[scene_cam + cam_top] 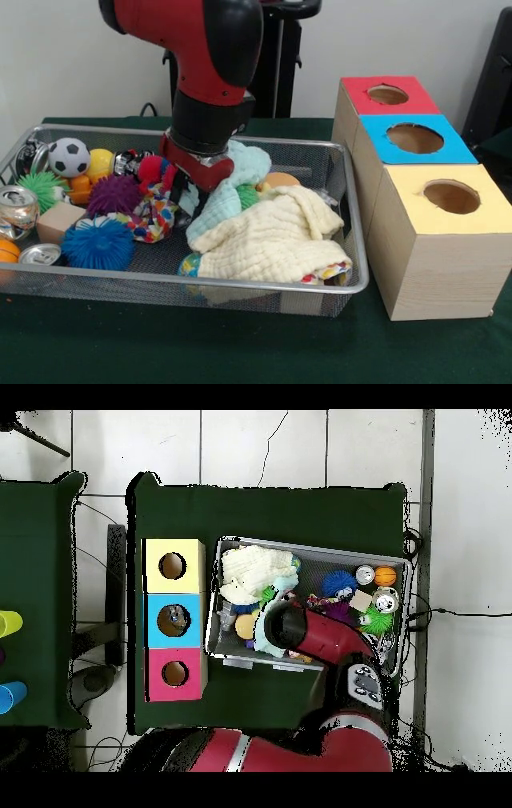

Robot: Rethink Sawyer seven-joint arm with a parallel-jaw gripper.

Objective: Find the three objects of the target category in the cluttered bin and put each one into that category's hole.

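Green cloth covered the table (240, 352). At the upper middle of the front view the big red arm (200, 48) reached down into the wire bin (240, 284). On the right stood three boxes with holes: red (388, 94), blue (414, 138), yellow (452, 196). Cream and pale blue cloths (272, 232) filled the bin's right half. Balls and cans sat on the left. The gripper (196, 172) was buried among the cloths; I could not tell if it was spread or pinching. It might snag a cloth and drag toys out.
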